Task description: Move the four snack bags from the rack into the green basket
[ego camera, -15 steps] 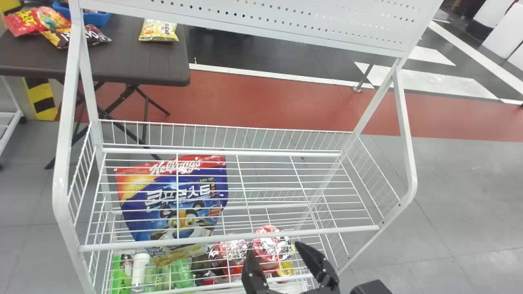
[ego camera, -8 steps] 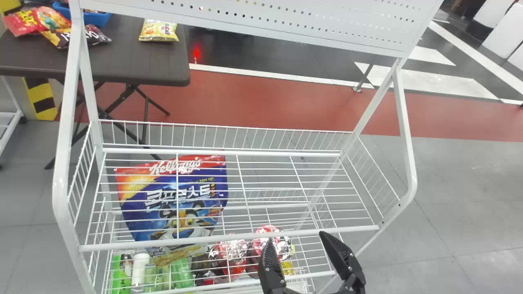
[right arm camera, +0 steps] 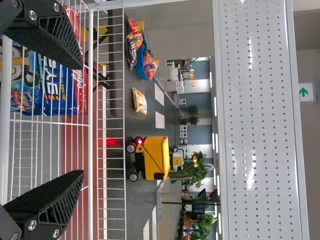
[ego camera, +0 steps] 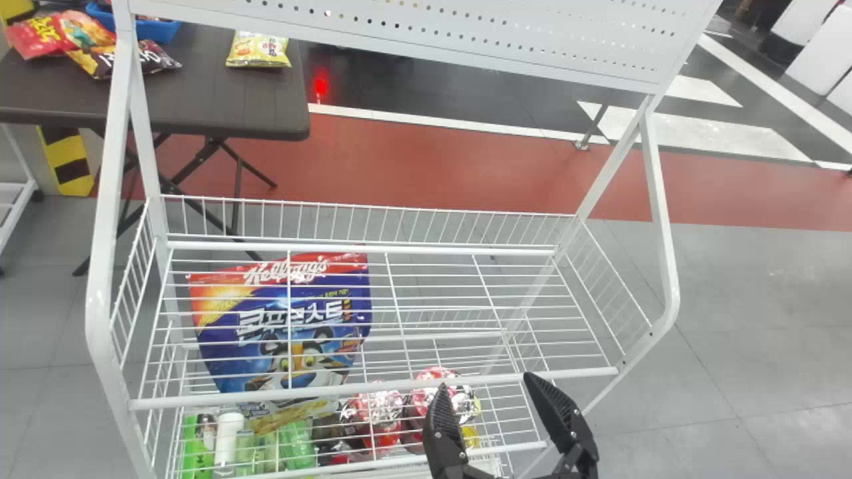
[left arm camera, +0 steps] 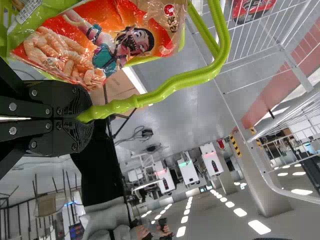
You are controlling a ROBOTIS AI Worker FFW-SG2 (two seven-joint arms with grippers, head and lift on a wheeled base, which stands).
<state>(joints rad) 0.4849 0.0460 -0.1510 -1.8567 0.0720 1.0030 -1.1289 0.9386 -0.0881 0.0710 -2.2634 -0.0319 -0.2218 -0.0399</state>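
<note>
Fingers spread apart, the right gripper (ego camera: 484,382) is hovering near the front rail of the rack (ego camera: 373,393). The left gripper (left arm camera: 92,114) is pinching the green basket (left arm camera: 170,85) by its handle, while an orange snack bag (left arm camera: 117,47) is lying beside that handle. Below the rack's upper wire shelf, a blue cereal bag (ego camera: 286,346) is resting near red-and-silver packages (ego camera: 378,409). Beyond, a yellow bag (ego camera: 259,50) is lying on the dark surface (ego camera: 219,100).
</note>
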